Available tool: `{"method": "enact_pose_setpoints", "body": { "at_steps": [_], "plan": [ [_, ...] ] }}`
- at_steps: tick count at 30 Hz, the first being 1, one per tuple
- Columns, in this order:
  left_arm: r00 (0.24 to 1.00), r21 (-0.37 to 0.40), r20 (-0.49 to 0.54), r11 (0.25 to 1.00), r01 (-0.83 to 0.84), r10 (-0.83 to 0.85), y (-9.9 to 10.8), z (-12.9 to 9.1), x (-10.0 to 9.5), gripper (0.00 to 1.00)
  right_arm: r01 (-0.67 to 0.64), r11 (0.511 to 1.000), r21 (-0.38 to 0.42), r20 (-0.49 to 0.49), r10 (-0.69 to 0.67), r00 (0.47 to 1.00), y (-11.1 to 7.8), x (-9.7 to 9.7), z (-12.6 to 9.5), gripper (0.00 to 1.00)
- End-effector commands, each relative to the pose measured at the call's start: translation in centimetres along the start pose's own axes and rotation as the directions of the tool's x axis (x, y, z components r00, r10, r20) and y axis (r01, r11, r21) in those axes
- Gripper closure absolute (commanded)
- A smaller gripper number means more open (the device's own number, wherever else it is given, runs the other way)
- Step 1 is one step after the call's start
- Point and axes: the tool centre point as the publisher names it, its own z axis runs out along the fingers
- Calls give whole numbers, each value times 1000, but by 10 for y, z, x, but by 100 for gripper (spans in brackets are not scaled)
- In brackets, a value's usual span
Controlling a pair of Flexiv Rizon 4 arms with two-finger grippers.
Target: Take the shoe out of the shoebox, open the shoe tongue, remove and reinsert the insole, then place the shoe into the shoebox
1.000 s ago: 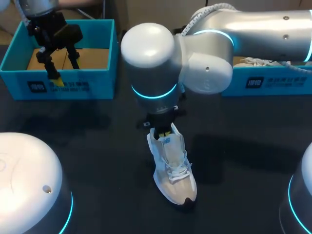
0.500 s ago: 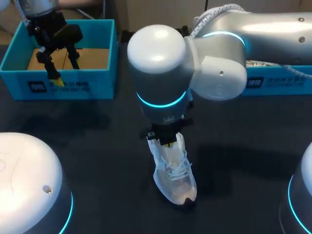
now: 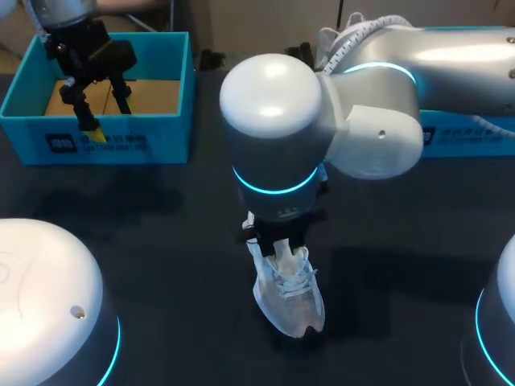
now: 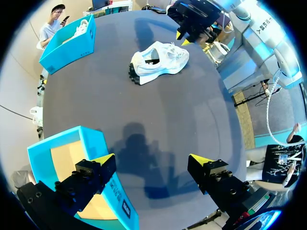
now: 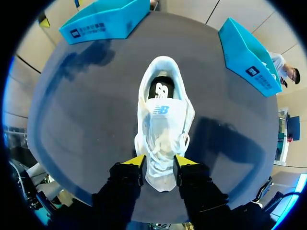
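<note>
The dark table (image 3: 161,241) fills the head view. The right arm (image 3: 354,104) comes in from the upper right and reaches to the centre of the frame. Its big wrist joint points straight down over the shoe. The left arm (image 3: 80,40) hangs in the upper left corner, tilted down over the left box (image 3: 105,145). That open teal box sits at the upper left and shows a brown floor. The right box (image 3: 467,133) stands at the right edge, mostly hidden behind the right arm.

The white shoe (image 3: 290,301) stands on its sole at lower centre, well clear of both boxes, toe toward the bottom edge. In the right wrist view a dark insole (image 5: 160,88) shows through the shoe's collar.

The right gripper (image 5: 160,161) hovers above the shoe's laces. Its fingers are a narrow gap apart and hold nothing. The left gripper (image 4: 151,160) is spread wide and empty, one finger over the left box's front wall and the other over the table.
</note>
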Motion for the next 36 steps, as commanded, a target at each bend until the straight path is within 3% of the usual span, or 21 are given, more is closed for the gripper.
{"method": "enact_pose_setpoints", "body": {
  "at_steps": [1,21,36],
  "plan": [
    [1000,-2,1,1000,0,0,0,0,1,0,4,1000,-6,3,-4,1000,-3,-3,-1,56],
    [1000,-2,1,1000,0,0,0,0,1,0,89,996,-22,2,-89,996,44,-17,33,56],
    [1000,-2,1,1000,0,0,0,0,1,0,108,994,-5,-43,-108,993,63,-18,65,58]
  ]
}}
